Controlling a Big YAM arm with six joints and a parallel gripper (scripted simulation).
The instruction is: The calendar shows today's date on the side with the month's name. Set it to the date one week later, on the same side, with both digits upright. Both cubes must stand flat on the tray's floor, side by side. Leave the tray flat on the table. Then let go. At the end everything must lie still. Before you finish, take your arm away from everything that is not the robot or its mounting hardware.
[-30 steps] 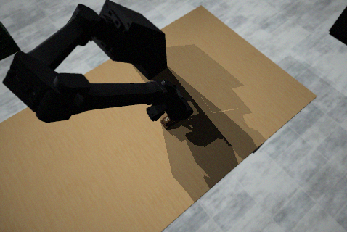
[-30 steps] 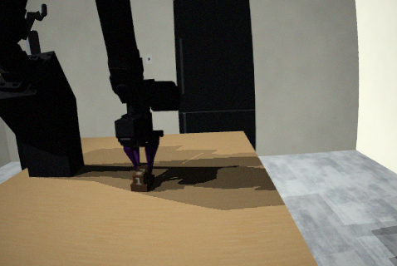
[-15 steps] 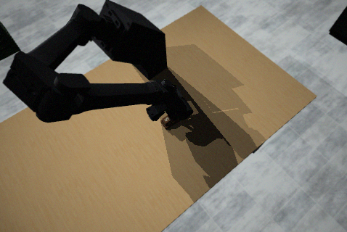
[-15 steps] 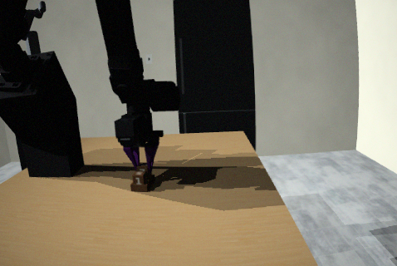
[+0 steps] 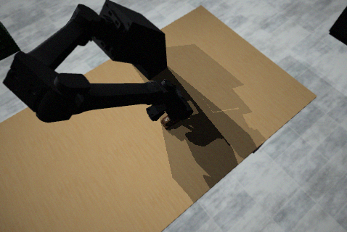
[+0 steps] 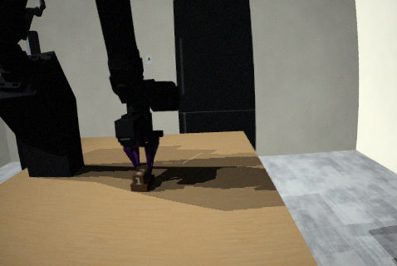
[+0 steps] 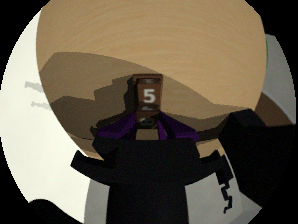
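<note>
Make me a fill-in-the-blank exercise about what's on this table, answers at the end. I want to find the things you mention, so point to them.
The brown cube (image 5: pixel 166 119) (image 6: pixel 139 181) (image 7: pixel 149 95) shows the digit ____ on top in the wrist view. In the exterior view, its front face shows the digit ____. The gripper's fingers (image 6: pixel 150 159) are ____ in colour.

Missing words: 5; 1; purple.
</note>
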